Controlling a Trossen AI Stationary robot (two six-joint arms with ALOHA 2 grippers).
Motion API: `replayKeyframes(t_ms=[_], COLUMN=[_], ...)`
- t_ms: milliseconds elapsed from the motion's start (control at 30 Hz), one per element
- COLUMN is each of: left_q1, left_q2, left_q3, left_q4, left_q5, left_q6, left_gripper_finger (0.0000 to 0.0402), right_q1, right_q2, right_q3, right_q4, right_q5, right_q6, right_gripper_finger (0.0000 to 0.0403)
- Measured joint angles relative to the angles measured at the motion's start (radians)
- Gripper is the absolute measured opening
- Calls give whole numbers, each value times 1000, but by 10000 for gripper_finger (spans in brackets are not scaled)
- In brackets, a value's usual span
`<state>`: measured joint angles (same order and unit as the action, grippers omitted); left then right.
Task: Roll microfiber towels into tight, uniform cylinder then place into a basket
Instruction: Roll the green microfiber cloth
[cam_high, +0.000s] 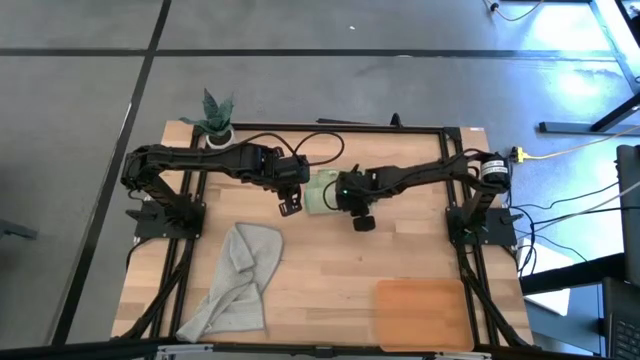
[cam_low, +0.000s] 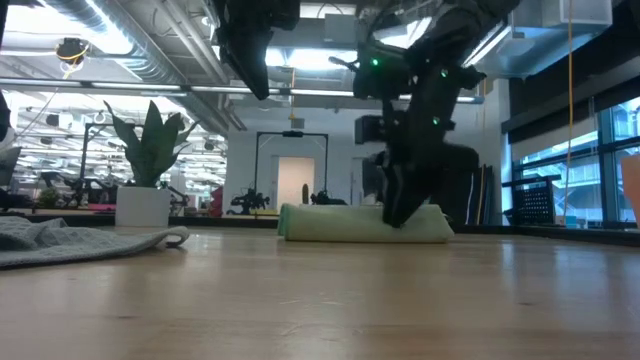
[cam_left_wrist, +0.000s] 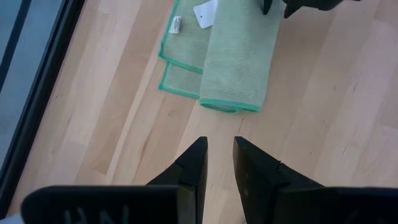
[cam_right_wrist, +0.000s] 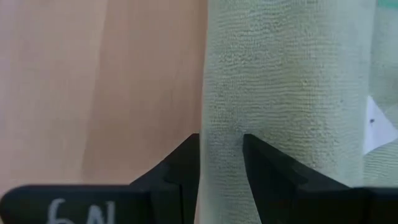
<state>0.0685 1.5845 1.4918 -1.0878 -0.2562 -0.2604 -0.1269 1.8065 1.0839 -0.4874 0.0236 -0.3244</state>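
Note:
The sage green towel (cam_high: 322, 190) lies mid-table, mostly rolled into a cylinder (cam_left_wrist: 239, 59). Its unrolled flat part (cam_left_wrist: 180, 65) with the white tag (cam_left_wrist: 205, 12) is spread on the wood beside the roll. My right gripper (cam_right_wrist: 221, 155) points down onto the roll (cam_low: 350, 222) and is still part open. My left gripper (cam_left_wrist: 219, 146) hangs empty above bare table just left of the roll, its fingers together but for a narrow slit. The light grey towel (cam_high: 240, 280) lies crumpled at the near left. The orange-brown basket (cam_high: 420, 312) sits at the near right. My right gripper has its two fingers still apart at the roll's upper outer layer (cam_right_wrist: 221, 124), close to one long side of the roll. The fingers come from above, pointing down. The roll lies level on the table (cam_low: 300, 225).
A white pot with a plant (cam_high: 217, 128) stands at the far left corner. A black frame runs around the tabletop (cam_high: 400, 127). Bare wood lies between the green roll and the basket (cam_high: 400, 260).

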Motion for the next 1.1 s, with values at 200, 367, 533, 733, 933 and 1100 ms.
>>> replayKeyframes(t_ms=[200, 367, 533, 733, 933, 1100], left_q1=[0, 0, 0, 0, 0, 0], left_q2=[0, 0, 0, 0, 0, 0], left_q3=[0, 0, 0, 0, 0, 0], left_q4=[0, 0, 0, 0, 0, 0], left_q5=[0, 0, 0, 0, 0, 0], left_q6=[0, 0, 0, 0, -1, -1], left_gripper_finger=[67, 67, 67, 67, 67, 67], right_q1=[0, 1, 0, 2, 0, -1], right_q2=[0, 0, -2, -2, -2, -2], right_q3=[-78, -108, -114, -114, -114, -114], right_q4=[102, 135, 134, 133, 132, 126], right_q5=[73, 81, 82, 112, 105, 65], right_q6=[1, 5, 62, 136, 167, 195], right_gripper_finger=[124, 124, 124, 78, 15, 11])
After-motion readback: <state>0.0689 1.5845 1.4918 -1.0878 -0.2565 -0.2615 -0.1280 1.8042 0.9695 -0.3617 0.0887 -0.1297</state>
